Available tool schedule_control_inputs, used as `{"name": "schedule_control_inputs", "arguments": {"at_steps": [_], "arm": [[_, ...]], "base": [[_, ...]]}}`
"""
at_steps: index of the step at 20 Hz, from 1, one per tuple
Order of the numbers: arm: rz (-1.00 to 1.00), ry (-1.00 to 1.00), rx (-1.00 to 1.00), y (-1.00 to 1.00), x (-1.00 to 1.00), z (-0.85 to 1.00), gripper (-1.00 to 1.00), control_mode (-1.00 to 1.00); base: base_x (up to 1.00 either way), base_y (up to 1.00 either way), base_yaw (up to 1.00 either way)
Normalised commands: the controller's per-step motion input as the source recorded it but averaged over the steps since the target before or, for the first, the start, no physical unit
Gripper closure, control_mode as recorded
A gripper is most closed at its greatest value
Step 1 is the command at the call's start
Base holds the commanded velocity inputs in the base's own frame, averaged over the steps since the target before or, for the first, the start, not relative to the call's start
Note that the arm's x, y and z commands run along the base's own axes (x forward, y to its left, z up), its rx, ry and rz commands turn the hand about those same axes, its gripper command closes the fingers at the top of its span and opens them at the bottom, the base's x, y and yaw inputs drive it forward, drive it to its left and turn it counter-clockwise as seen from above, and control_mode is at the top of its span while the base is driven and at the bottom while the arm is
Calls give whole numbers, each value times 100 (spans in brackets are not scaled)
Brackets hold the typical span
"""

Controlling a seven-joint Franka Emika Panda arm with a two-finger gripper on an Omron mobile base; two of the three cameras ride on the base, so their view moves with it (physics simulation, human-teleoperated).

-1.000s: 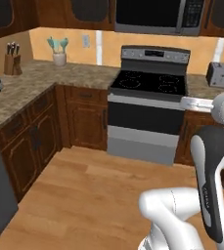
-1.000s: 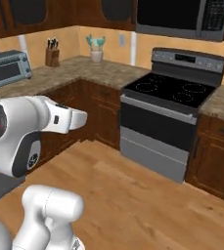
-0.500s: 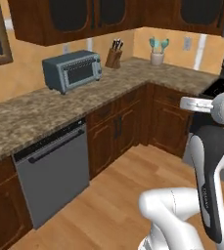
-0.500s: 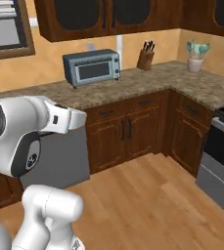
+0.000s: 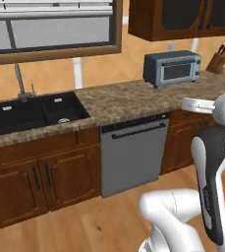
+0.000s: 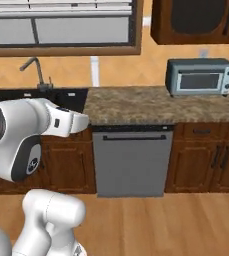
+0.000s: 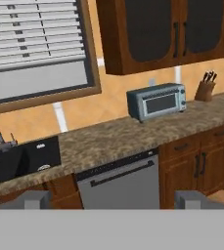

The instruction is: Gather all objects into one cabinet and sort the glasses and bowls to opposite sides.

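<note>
A dark brown wall cabinet (image 7: 162, 34) with black-panelled doors hangs above the counter, and its doors are shut. It also appears at the top right of the left base view as the cabinet (image 5: 182, 17) and of the right base view as the cabinet (image 6: 196, 20). The glasses and bowls are out of view. My gripper (image 7: 114, 200) is open, its two fingertips (image 7: 33, 199) far apart with nothing between them. It points at the counter from well back over the floor.
A granite counter (image 5: 119, 101) runs along the wall. It holds a black sink (image 5: 30, 110) with a faucet at the left, and a toaster oven (image 5: 173, 69) and knife block (image 5: 219, 59) at the right. A dishwasher (image 5: 133, 152) sits below, and a blinded window (image 7: 30, 44) above the sink. Wooden floor lies in front.
The whole picture has swung leftwards with the base: from the stove, past the corner with the toaster oven, to the sink and dishwasher. The gripper has stayed open.
</note>
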Motion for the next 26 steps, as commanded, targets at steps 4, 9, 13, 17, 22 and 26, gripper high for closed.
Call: {"name": "schedule_control_inputs", "arguments": {"at_steps": [4, 9, 13, 17, 22, 26], "arm": [[0, 0, 0, 0, 0, 0, -100, 100], [0, 0, 0, 0, 0, 0, -100, 100], [0, 0, 0, 0, 0, 0, -100, 100], [0, 0, 0, 0, 0, 0, -100, 100], [0, 0, 0, 0, 0, 0, -100, 100], [0, 0, 0, 0, 0, 0, -100, 100]], "base": [[0, 61, 78], [0, 57, 78], [0, 54, 79], [0, 56, 79], [0, 54, 76], [0, 54, 72]]}}
